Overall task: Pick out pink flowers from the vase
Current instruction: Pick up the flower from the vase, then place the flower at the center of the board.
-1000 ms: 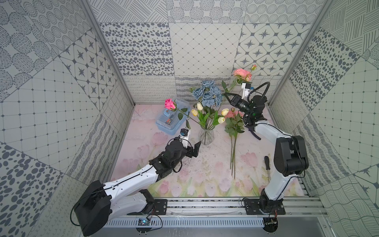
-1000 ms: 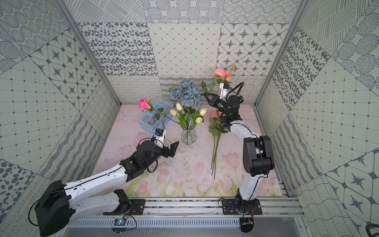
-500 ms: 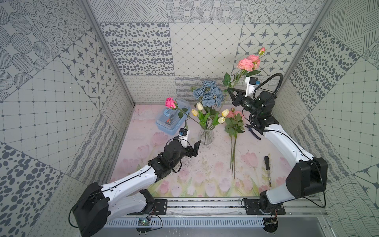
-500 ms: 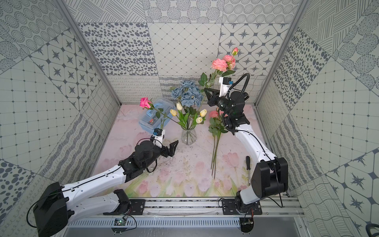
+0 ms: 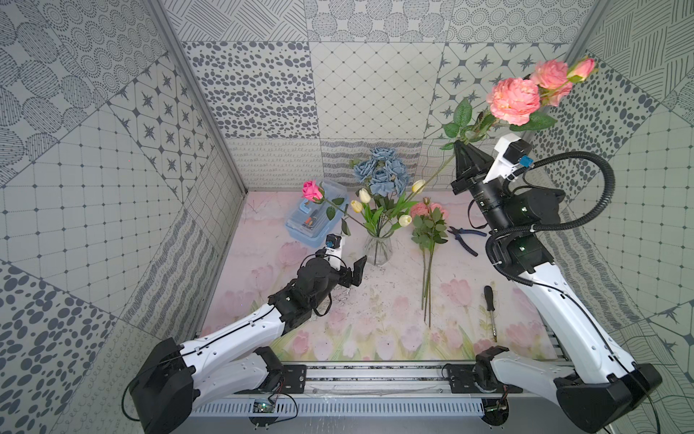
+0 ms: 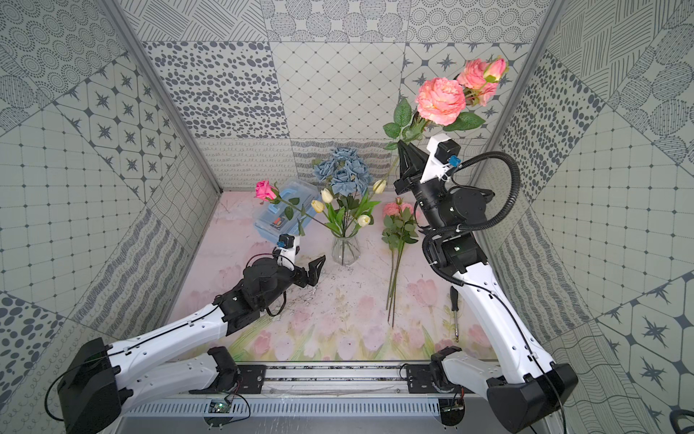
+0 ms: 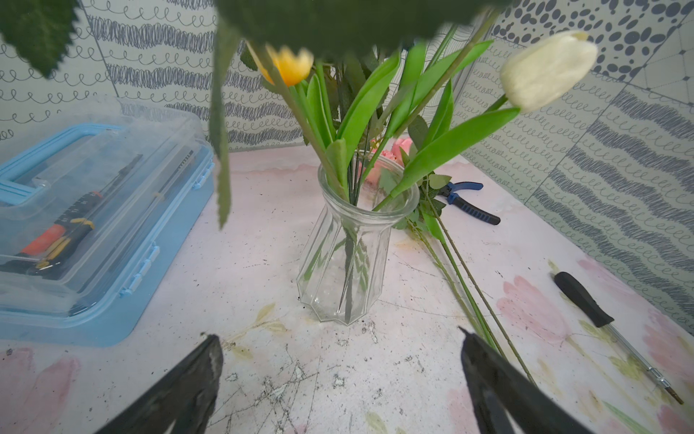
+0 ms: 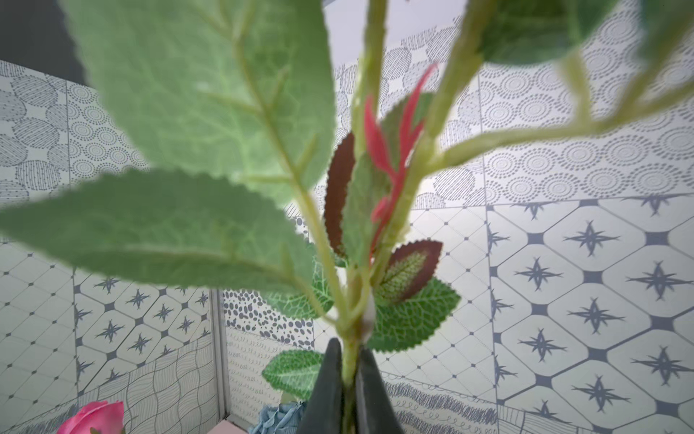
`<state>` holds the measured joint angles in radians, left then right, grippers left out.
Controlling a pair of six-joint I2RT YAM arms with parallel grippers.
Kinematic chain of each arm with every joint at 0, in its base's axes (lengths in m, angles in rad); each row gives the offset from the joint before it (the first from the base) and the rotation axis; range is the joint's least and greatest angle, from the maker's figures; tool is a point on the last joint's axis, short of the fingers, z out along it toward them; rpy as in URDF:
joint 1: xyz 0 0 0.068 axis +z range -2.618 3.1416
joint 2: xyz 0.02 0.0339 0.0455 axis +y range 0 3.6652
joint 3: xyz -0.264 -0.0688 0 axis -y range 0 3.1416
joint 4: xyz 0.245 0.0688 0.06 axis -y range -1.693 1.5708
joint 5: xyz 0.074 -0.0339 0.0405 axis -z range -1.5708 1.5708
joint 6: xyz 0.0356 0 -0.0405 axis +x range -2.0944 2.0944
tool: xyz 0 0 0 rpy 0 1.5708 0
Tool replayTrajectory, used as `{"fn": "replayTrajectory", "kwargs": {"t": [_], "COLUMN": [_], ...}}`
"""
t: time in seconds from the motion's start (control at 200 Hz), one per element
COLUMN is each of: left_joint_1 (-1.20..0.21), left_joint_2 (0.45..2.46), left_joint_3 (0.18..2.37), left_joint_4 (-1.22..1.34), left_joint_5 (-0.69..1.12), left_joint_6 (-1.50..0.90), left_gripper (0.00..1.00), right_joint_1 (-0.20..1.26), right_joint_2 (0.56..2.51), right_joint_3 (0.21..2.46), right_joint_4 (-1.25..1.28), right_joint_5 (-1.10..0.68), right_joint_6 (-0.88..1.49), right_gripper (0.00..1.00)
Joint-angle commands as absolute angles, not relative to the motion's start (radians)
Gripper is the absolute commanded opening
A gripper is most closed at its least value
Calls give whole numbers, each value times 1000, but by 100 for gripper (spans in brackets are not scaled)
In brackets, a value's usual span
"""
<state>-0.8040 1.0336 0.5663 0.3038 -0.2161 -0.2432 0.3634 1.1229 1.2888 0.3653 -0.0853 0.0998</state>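
Pink flowers (image 5: 512,96) held aloft near the right wall; vase (image 5: 377,250) mid-tabletop.

Right pincer (image 5: 460,144): clamped on the spray's green stem just below its leaves, raised well above the tabletop (image 5: 375,319), with the top bud close to the corner post. The stem's lower end is lost among the tulips (image 5: 364,195), and I cannot tell whether it is clear of the vase. Left pincer (image 6: 314,271): jaws spread wide, low and just beside the vase, not touching it. In the vase: blue roses (image 5: 381,173), tulips and a magenta rose (image 5: 312,189) leaning over the blue box (image 5: 315,218). A pink rose bunch (image 5: 428,212) lies flat to the vase's right. Pliers (image 5: 463,238) and a screwdriver (image 5: 489,304) lie nearer the right wall. Open tabletop lies between the vase and the front rail. The box's tools are blurred through the lid, their markings unreadable. In the right wrist view leaves fill the frame and the blooms are cut off.
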Motion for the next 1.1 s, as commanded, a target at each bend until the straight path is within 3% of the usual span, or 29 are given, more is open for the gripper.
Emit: {"fn": "replayTrajectory", "kwargs": {"t": [0.0, 0.405, 0.675, 0.846, 1.096], "left_joint_1": [-804, -805, -805, -803, -804], "left_joint_2": [1034, 1039, 1029, 1036, 1033], "left_joint_3": [573, 568, 568, 568, 566], "left_joint_4": [318, 334, 335, 343, 342], "left_joint_5": [-201, -193, -195, -189, -184], "left_joint_6": [-264, -276, -264, -260, -250], "left_gripper": [99, 99, 99, 99, 99], "right_joint_1": [364, 363, 365, 365, 365], "right_joint_2": [1061, 978, 929, 881, 866], "right_joint_3": [1272, 1362, 1394, 1302, 1292], "right_joint_4": [445, 330, 161, 264, 269], "right_joint_5": [-18, -33, 183, 385, 343], "right_joint_6": [57, 70, 1, -105, -112], "right_gripper": [2, 2, 1, 1, 3]}}
